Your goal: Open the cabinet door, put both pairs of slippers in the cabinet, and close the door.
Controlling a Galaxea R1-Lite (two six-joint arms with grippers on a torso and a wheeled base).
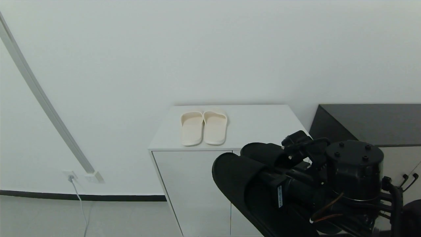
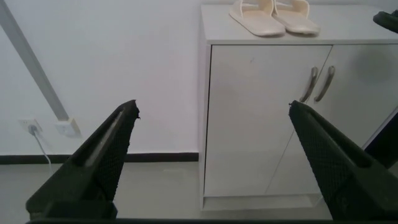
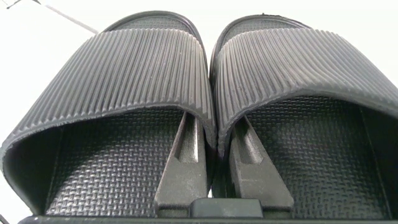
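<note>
A white cabinet is seen against the wall, with both doors shut; two upright handles are set side by side at the seam where the doors meet. A pair of cream slippers is laid side by side on the cabinet's top, near its left half, the two touching along their inner edges.

A pair of black slippers is held in the air by the right gripper, in front of the upper part of the cabinet's right door. One finger is pushed inside each slipper, and the two adjoining inner walls are pinched together between them, so that the gripper is closed on the pair.

The left gripper is held low and well back from the cabinet, facing its left door. Its fingers are spread wide, with nothing between them.

A dark counter is placed just to the right of the cabinet. On the wall to the left, a slanted grey conduit is run down to a socket, into which a cable is plugged.
</note>
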